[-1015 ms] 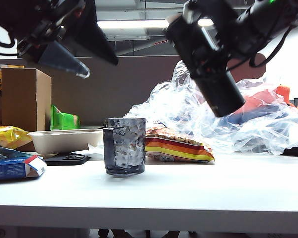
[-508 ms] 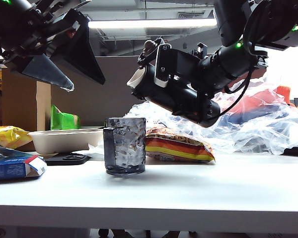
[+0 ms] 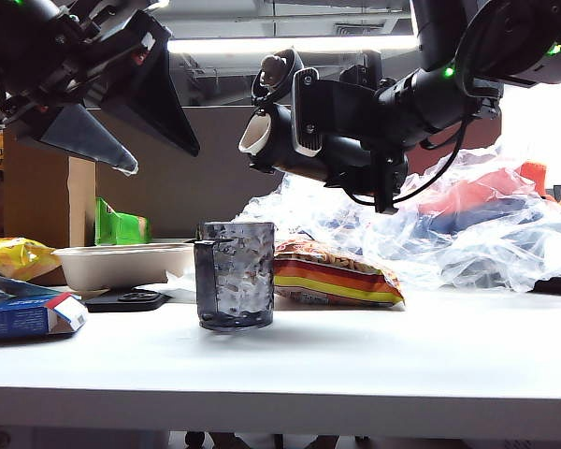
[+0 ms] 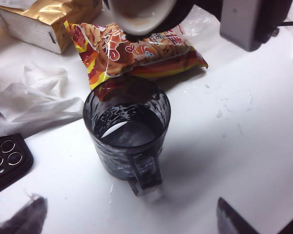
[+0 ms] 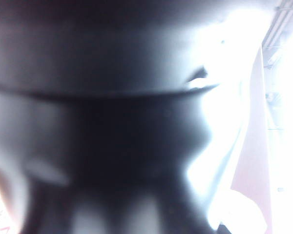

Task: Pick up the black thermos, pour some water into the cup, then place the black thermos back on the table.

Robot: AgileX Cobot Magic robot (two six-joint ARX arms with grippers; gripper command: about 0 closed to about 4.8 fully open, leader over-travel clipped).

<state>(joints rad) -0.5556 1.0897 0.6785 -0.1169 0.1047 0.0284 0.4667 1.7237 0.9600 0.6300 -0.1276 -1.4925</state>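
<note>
Exterior view: the right gripper (image 3: 355,131) grasps the black thermos (image 3: 304,140), tipped nearly level above the cup (image 3: 235,275), pale spout (lid flipped up) over its rim. The cup stands near the table's (image 3: 355,365) front edge. The left gripper (image 3: 122,126), released, hovers high near the table's left edge.

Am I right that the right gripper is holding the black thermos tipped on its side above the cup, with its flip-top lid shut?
Not quite: the lid is open. The exterior view shows the right gripper holding the black thermos tipped above the cup, its pale spout uncovered.
</note>
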